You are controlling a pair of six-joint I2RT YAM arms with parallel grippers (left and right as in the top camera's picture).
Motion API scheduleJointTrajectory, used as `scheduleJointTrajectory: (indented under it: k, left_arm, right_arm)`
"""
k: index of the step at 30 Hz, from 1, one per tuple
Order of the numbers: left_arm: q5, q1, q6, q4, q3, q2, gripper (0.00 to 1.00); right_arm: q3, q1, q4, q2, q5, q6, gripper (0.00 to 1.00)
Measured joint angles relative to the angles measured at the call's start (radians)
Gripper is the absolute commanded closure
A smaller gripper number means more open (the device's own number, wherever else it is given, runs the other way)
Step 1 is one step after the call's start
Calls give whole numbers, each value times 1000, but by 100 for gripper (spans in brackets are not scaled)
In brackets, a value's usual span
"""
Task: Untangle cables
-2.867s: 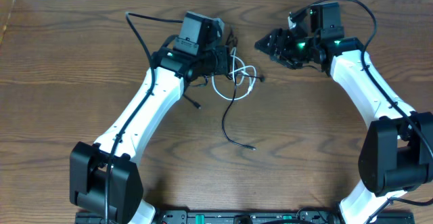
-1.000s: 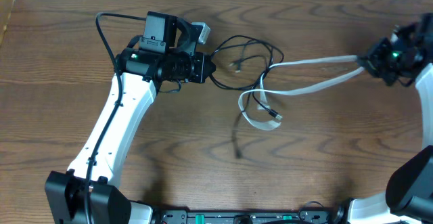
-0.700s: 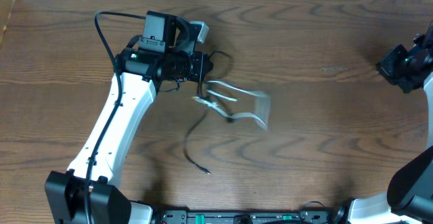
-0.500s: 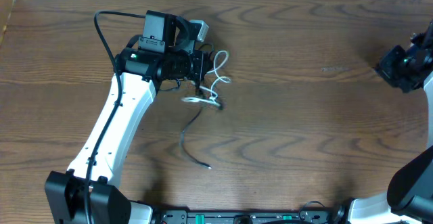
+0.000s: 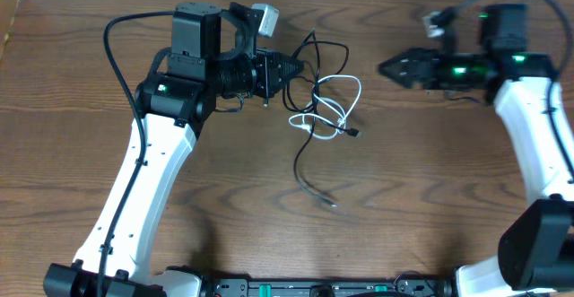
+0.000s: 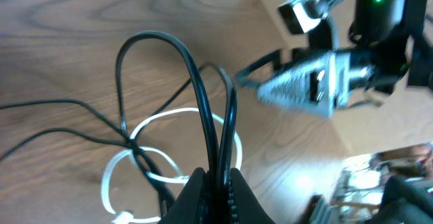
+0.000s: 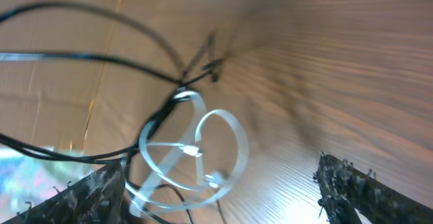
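1. Note the change over the last half second: the right gripper [image 5: 387,65] has swung in from the far right edge toward the centre, and the white cable [image 5: 314,125] has spread from a tight bunch into open loops right of the left gripper [image 5: 285,71].
2. Check the tools. The left gripper is pinched on the black cable [image 5: 298,164], clamping a bend of it. The right gripper's fingers [image 7: 95,193] stand wide apart with nothing between them.
3. Locate the work. The knot hangs in the air between the two grippers. The black tail runs down toward you and ends in a small plug.
4. Hold the black bend firm. Bring the right gripper low onto a white loop clear of the crossing, then close.
5. Draw the white cable away slowly. A fast pull would likely tighten the crossing.
6. Expect different handling. The white cable looks like a flat, springy ribbon that holds its curl. The black one is thin, round and limp.
7. Watch the plugs, which may snag in loops.
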Motion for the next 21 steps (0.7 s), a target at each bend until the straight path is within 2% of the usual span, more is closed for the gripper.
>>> scheduleJointTrajectory:
  k: [3, 8, 13, 15, 16, 19, 21]
  left_arm:
    - [6, 0, -47, 2, 0, 0, 93]
    - [11, 0, -86, 3, 0, 0, 93]
    - [12, 0, -101, 3, 0, 0, 92]
    - [12, 0, -105, 3, 0, 0, 92]
    - [12, 1, -105, 4, 0, 0, 92]
    - [15, 14, -107, 4, 0, 0, 93]
    - [19, 36, -107, 4, 0, 0, 93]
  right_arm:
    - [0, 83, 40, 4, 24, 47, 16]
    - [0, 191, 101, 34, 103, 169, 27]
    - [0, 270, 92, 121, 194, 291, 40]
    - [0, 291, 97, 172, 216, 326, 54]
    - [0, 299, 99, 195, 225, 341, 68]
    - [0, 304, 103, 245, 242, 379, 99]
    - [0, 294, 101, 251, 247, 392, 99]
